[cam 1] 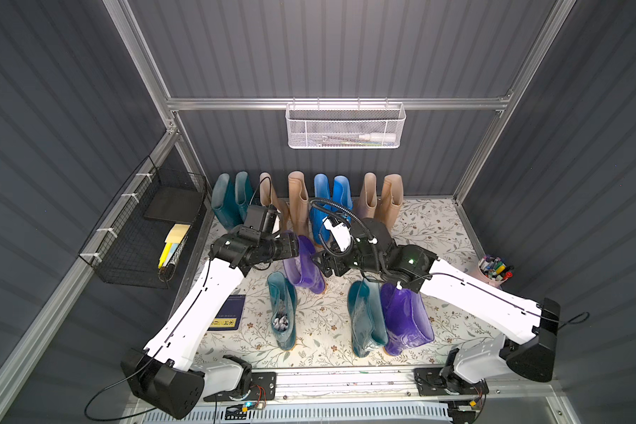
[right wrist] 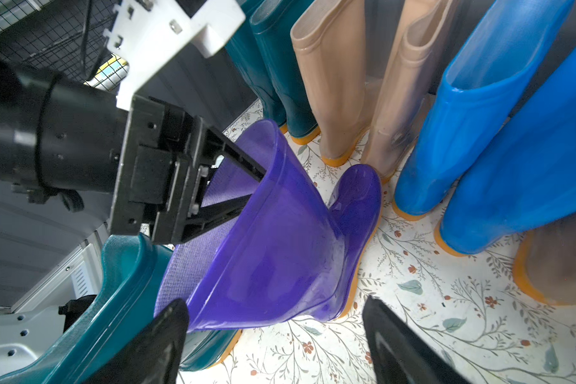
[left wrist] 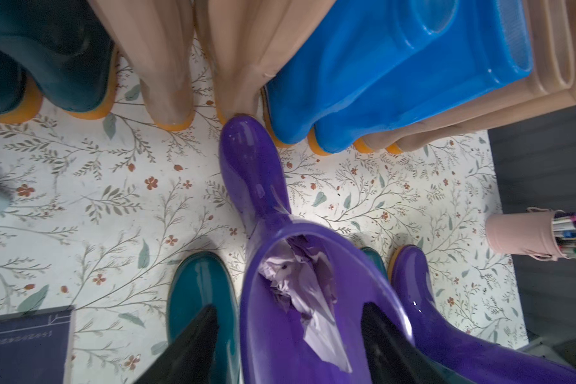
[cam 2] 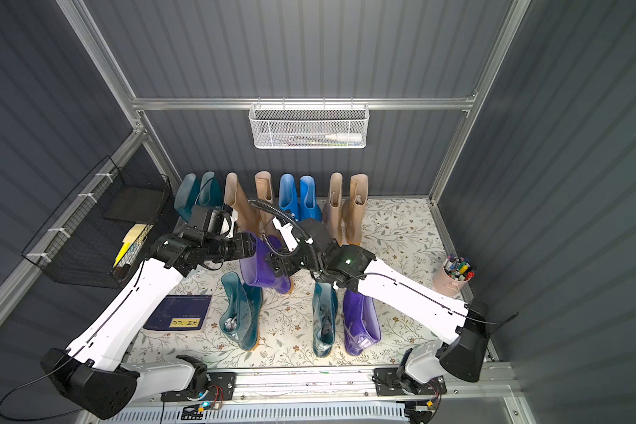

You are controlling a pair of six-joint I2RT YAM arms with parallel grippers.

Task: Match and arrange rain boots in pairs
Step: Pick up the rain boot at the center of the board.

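The left tool [right wrist: 255, 186] straddles the cuff of the purple boot [cam 1: 303, 271] at the middle of the bench [cam 1: 437, 238]; a firm grip cannot be confirmed. The right tool [right wrist: 275, 302] hangs released beside it. The soft cuff may fold and slip. The toe appears to touch a beige boot [left wrist: 240, 66] in the back-edge row and may topple it. A teal boot [cam 1: 364, 319] crowds the partner purple boot [cam 1: 404, 319] near the front edge.
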